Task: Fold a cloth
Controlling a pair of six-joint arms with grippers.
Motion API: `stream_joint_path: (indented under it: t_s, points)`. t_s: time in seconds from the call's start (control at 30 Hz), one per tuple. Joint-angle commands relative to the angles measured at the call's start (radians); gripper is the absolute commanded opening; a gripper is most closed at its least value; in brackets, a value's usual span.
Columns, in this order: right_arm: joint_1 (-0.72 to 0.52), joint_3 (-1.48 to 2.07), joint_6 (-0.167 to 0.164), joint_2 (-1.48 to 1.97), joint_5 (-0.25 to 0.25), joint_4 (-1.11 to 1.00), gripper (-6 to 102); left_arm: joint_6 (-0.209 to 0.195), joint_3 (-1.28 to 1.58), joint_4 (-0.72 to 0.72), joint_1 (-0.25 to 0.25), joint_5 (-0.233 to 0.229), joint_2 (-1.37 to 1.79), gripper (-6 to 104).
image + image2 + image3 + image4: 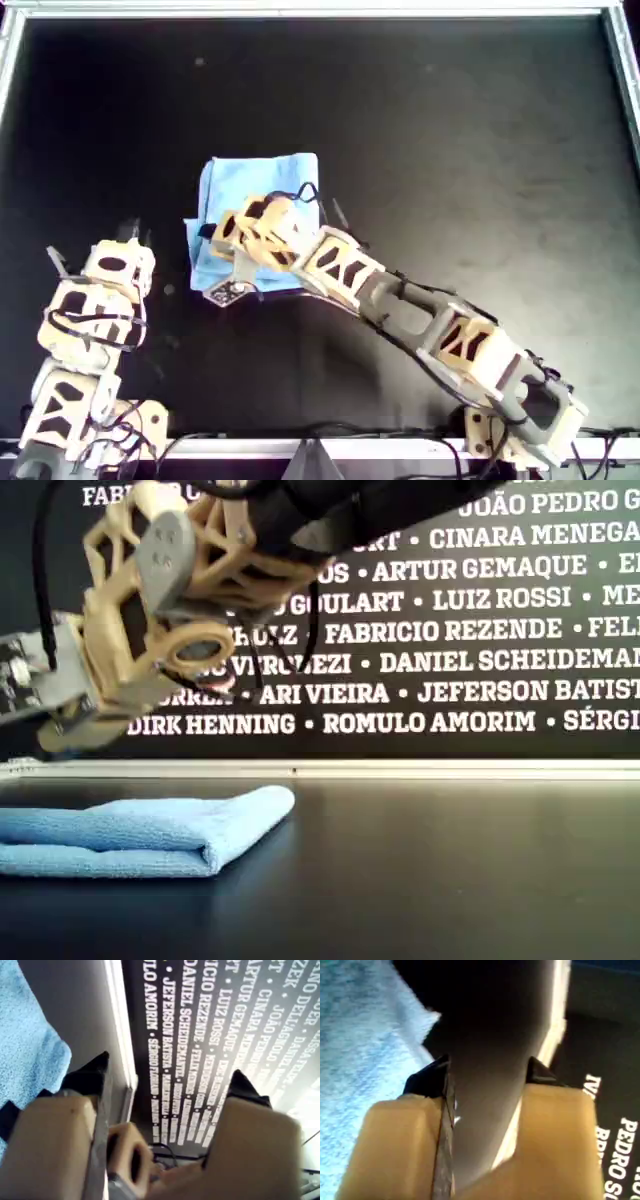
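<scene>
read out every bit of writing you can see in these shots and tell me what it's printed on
All of it is white lettering on the black back wall; the cloth carries none.
"DIRK HENNING • ROMULO AMORIM"
"ARI VIEIRA • JEFERSON BATIST", cut off
"FABRICIO REZENDE • FEL", cut off
"DANIEL SCHEIDEMAN", cut off
"ARTUR GEMAQUE"
"LUIZ ROSSI"
"CINARA MENEGA", cut off
"JOÃO PEDRO G", cut off
Other names are hidden behind the arm or blurred.

The cloth [250, 215] lies folded on the table [450, 150] — overhead view's left-centre — an arm above it.
</scene>
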Motion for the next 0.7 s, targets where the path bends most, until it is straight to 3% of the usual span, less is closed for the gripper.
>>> stream_joint_path:
  t_s: [0.0,0.2,0.37,0.47,0.67]
  points:
    - [-0.034,-0.040,-0.011,0.077,0.008,0.008,64,0.008,-0.011,-0.009,0.025,-0.002,0.020,81]
    - [-0.176,0.109,-0.018,0.270,0.008,0.184,64,0.008,-0.009,-0.008,0.025,-0.002,0.020,81]
    - [-0.460,0.279,-0.060,0.569,0.008,0.285,64,0.008,-0.009,-0.008,0.025,-0.002,0.020,81]
    - [-0.615,0.420,-0.064,0.759,-0.006,0.291,62,0.008,-0.009,-0.008,0.025,-0.002,0.020,81]
    - [-0.721,0.899,-0.064,1.197,-0.008,0.291,40,0.008,-0.009,-0.003,0.018,-0.002,0.020,81]
